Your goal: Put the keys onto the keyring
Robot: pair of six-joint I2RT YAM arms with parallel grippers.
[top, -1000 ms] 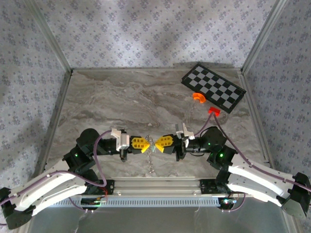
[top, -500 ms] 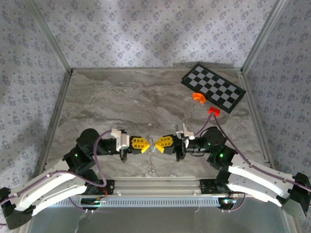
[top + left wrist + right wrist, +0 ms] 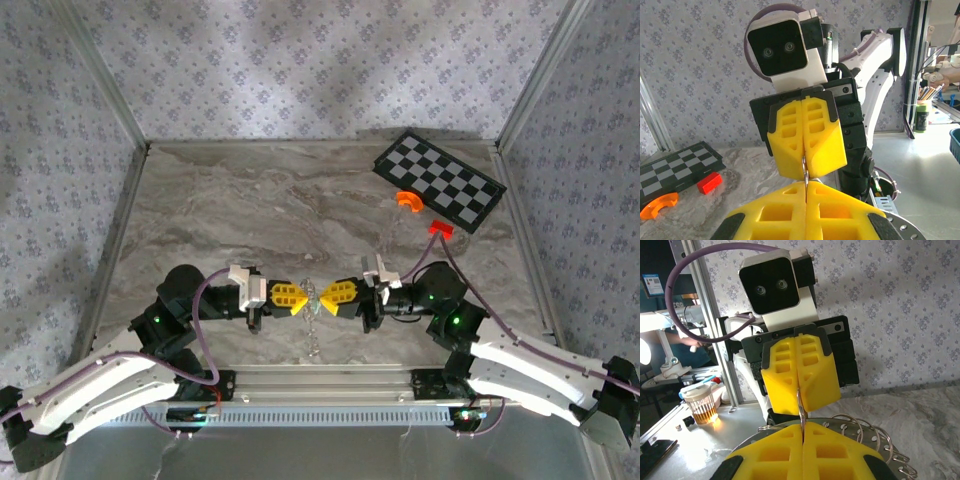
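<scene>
My two grippers meet tip to tip above the near middle of the marble table [image 3: 260,200]. The left gripper [image 3: 301,297] and right gripper [image 3: 325,297] both have their yellow fingers shut. A thin silvery sliver, seen edge-on, bridges the two tips. In the left wrist view it looks like a key [image 3: 805,174] running from my own shut gripper [image 3: 805,184] into the opposite fingers [image 3: 790,140]. Wire loops of the keyring [image 3: 845,415] curl out beside my right gripper [image 3: 801,424]. Its round metal plate hangs below the tips.
A small chessboard [image 3: 440,182] lies at the back right, with an orange curved piece [image 3: 407,201] and a red block [image 3: 440,228] just in front of it. An aluminium rail [image 3: 320,380] runs along the near edge. Patterned walls enclose the table on three sides.
</scene>
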